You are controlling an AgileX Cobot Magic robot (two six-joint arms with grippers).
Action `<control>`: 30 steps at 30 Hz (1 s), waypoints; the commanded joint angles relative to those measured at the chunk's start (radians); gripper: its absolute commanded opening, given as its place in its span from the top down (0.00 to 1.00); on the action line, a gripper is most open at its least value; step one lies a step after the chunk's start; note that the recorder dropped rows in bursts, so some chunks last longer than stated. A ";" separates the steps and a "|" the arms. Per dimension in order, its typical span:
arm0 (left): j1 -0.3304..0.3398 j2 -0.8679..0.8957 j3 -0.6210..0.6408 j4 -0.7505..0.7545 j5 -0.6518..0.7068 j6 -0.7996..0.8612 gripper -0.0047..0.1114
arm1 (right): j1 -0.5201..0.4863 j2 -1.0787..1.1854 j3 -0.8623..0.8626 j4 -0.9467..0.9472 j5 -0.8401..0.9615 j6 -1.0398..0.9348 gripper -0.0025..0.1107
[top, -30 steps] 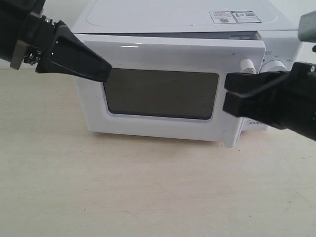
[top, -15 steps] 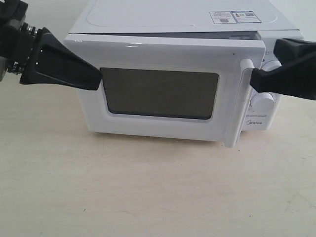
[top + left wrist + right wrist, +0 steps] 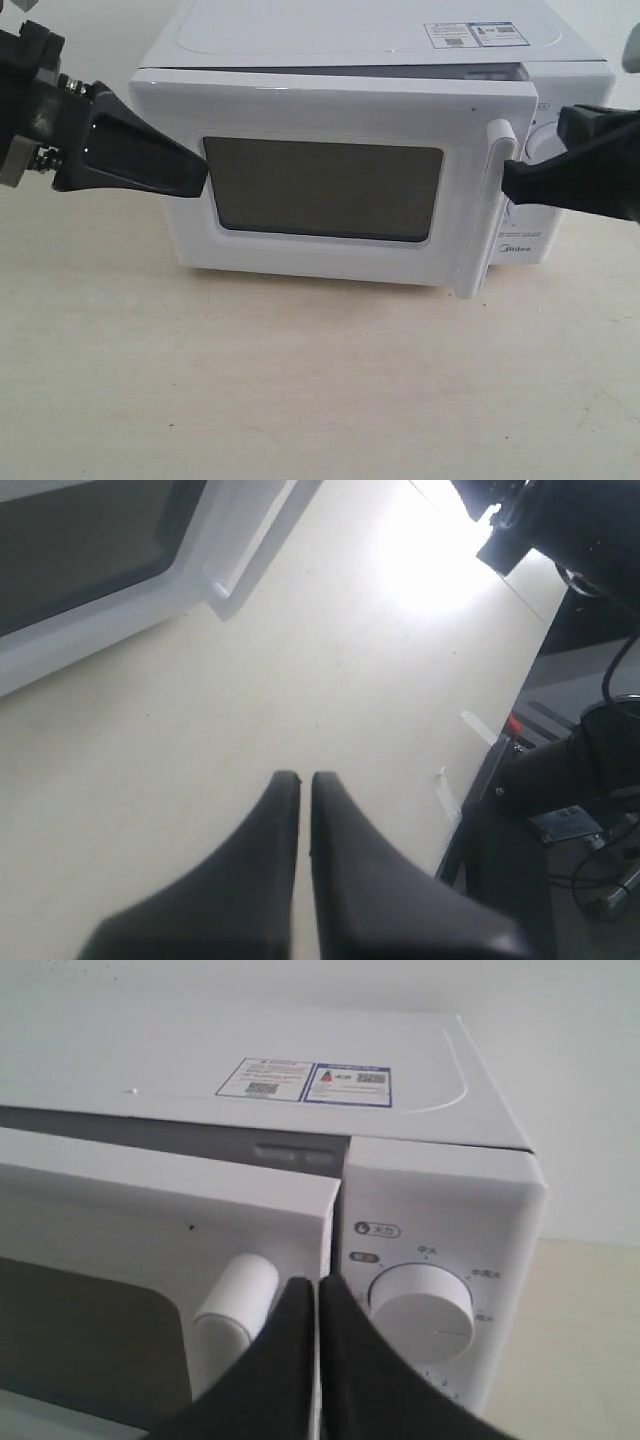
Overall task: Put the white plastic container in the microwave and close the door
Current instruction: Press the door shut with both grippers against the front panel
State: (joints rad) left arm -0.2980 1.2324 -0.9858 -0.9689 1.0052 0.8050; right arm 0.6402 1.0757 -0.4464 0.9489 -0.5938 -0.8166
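The white microwave [image 3: 350,30] stands at the back of the table, and its door [image 3: 330,110] with the dark window sits slightly ajar, its handle side standing out from the body. My left gripper [image 3: 198,175] is shut, its tip at the door's left frame. My right gripper [image 3: 508,180] is shut too, its tip just right of the vertical white handle [image 3: 490,200]. In the right wrist view the gripper [image 3: 318,1282] points at the seam between the handle [image 3: 237,1300] and the upper knob [image 3: 420,1310]. The white plastic container is hidden from every view.
The beige table [image 3: 300,380] stretches in front of the microwave. The left wrist view shows the door's lower corner [image 3: 225,595], the table's edge and dark robot hardware with cables [image 3: 570,780] beyond it.
My right gripper has pulled away from in front of the door's right side to beside the handle. My left gripper has backed off to the left. The door has stayed slightly ajar.
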 commanded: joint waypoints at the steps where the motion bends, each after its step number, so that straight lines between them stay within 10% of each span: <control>1: -0.003 -0.006 0.003 -0.021 -0.003 -0.001 0.92 | -0.003 0.067 0.004 -0.082 -0.045 0.094 0.98; 30: -0.003 -0.006 0.003 -0.021 -0.011 0.019 0.92 | -0.003 0.215 -0.054 -0.248 -0.170 0.083 0.98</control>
State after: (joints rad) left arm -0.2980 1.2324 -0.9858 -0.9809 1.0033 0.8152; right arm 0.6402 1.2882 -0.4918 0.7125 -0.7541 -0.7182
